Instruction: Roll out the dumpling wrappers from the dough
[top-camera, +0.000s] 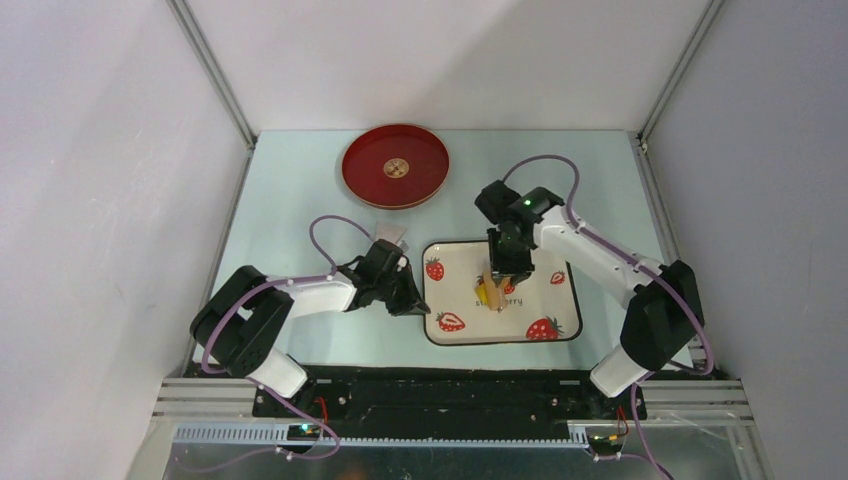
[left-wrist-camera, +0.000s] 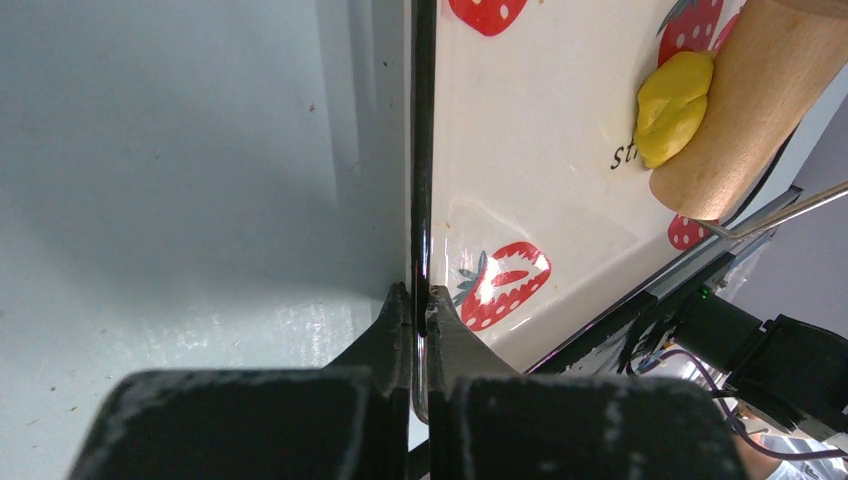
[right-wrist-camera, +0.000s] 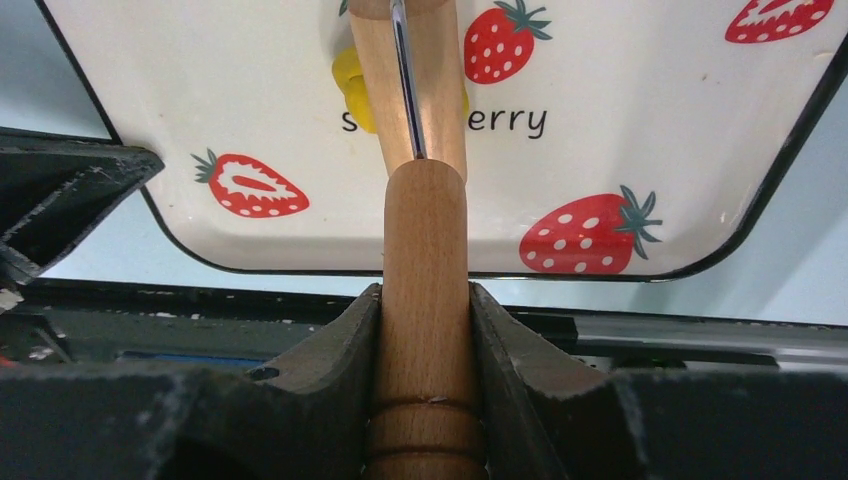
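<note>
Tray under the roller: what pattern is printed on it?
White tray with red strawberries and a black rim; clearest in the right wrist view.

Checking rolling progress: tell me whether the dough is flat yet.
No, the dough is a thick rounded lump lying against the roller on the tray.
</note>
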